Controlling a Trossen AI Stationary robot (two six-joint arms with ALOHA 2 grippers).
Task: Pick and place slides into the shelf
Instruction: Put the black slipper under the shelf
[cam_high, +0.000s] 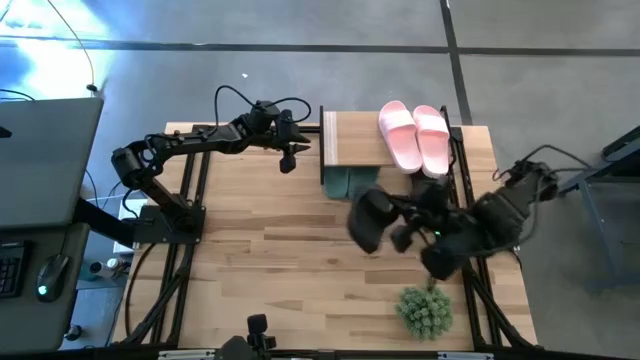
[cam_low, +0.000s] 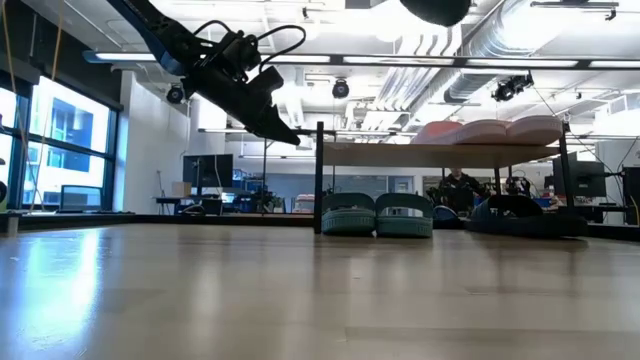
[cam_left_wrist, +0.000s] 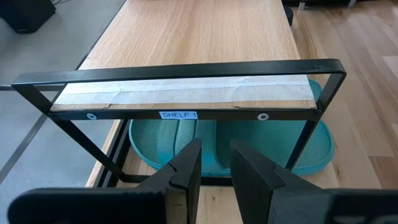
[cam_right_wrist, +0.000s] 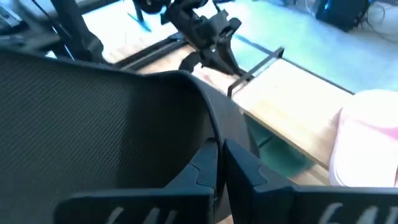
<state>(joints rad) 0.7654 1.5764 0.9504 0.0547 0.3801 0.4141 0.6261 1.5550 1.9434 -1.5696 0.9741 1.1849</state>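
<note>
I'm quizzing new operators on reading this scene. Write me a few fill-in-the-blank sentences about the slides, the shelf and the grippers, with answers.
1. The pale pink slides lie on ____ of the shelf.
2. The green slides sit ____ the shelf's top board.
3. The right gripper is shut on a ____ slide.
4. The left gripper holds ____.

Missing words: top; under; black; nothing

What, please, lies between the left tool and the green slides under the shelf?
Only the small wooden shelf's black metal end frame; the left wrist view shows the green foam slides beyond it, past the left tool.
</note>
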